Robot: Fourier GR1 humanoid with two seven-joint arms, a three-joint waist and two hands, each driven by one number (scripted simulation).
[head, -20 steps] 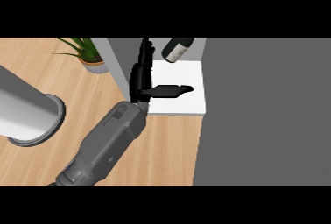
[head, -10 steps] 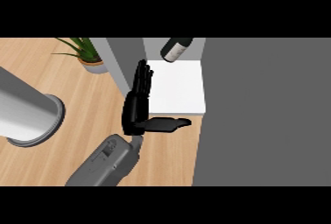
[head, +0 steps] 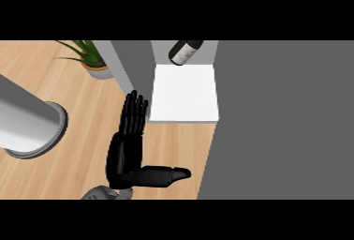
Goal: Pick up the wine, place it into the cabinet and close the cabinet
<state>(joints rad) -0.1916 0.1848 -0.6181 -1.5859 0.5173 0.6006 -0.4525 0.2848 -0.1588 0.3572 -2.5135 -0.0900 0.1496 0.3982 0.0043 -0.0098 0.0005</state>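
The wine bottle (head: 185,51), dark with a white label, is at the far end of the cabinet's white shelf (head: 185,96), its upper part cut off by the view's top. The cabinet's open grey door (head: 283,122) fills the right side. The cabinet's grey side wall (head: 133,65) stands left of the shelf, and the shelf still shows. My left hand (head: 126,152) is over the wooden counter, below and left of the shelf. It is open, with fingers straight towards the side wall and the thumb out to the right, holding nothing. The right hand is out of view.
A large light-grey cylinder (head: 27,124) lies across the left edge. A potted plant (head: 90,58) stands at the back left, beside the cabinet's side wall. Wooden counter (head: 76,98) shows between them.
My left hand has drawn back from the cabinet towards the view's lower edge, so most of the forearm has left the view. The bottle stays on the shelf.
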